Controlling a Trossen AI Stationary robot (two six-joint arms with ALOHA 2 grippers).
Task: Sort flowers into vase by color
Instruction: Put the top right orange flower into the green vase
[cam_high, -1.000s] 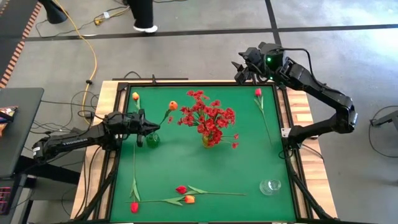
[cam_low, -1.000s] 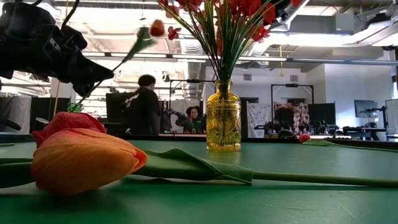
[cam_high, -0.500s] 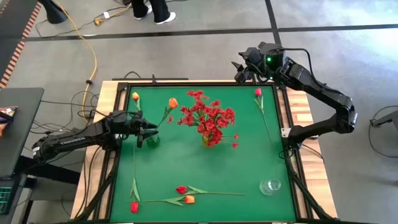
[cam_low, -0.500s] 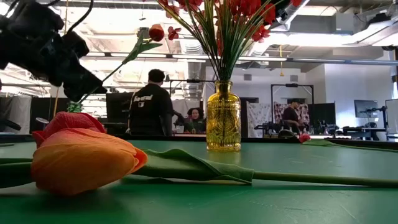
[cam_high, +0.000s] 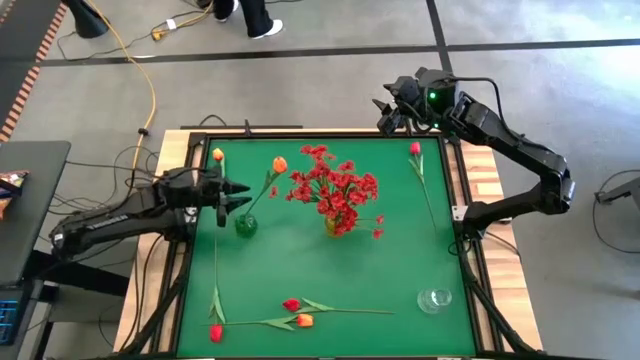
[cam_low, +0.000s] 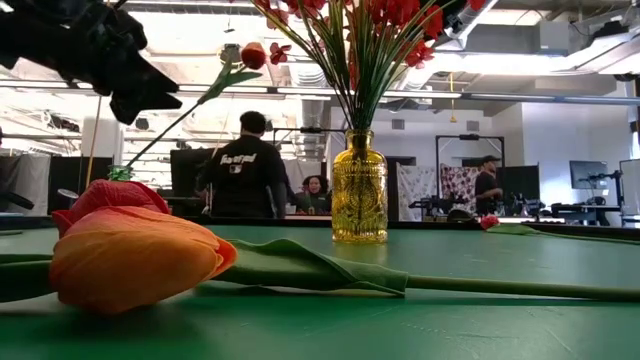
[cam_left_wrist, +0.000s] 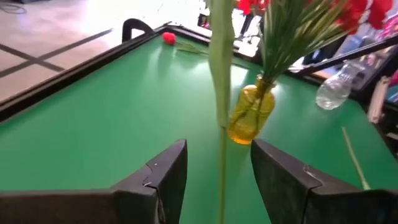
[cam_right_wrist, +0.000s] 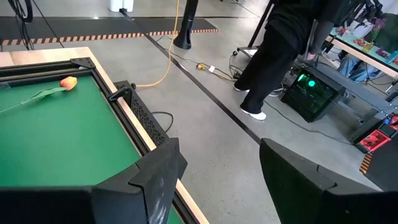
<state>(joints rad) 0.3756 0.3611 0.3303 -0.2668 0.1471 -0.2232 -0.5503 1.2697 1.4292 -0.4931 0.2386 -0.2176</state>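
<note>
Grey floor (cam_high: 320, 90) with dark seams, yellow cable (cam_high: 150, 85), bright ceiling lights (cam_low: 520, 62).

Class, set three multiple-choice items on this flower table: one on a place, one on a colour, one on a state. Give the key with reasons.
1. Where is the clear vase?
A. beside the yellow vase
B. in a table corner on the right arm's side
C. on the floor

2. What colour is the vase holding the red blossoms?
A. green
B. clear
C. yellow

3. How is the left gripper?
A. open
B. shut on a stem
C. out of view

Key: 1 B, it stands alone in that corner in the high view. 2 C, the low view shows the blossoms' stems in yellow glass. 3 A, its wrist view shows the fingers apart, a stem free between them.
</note>
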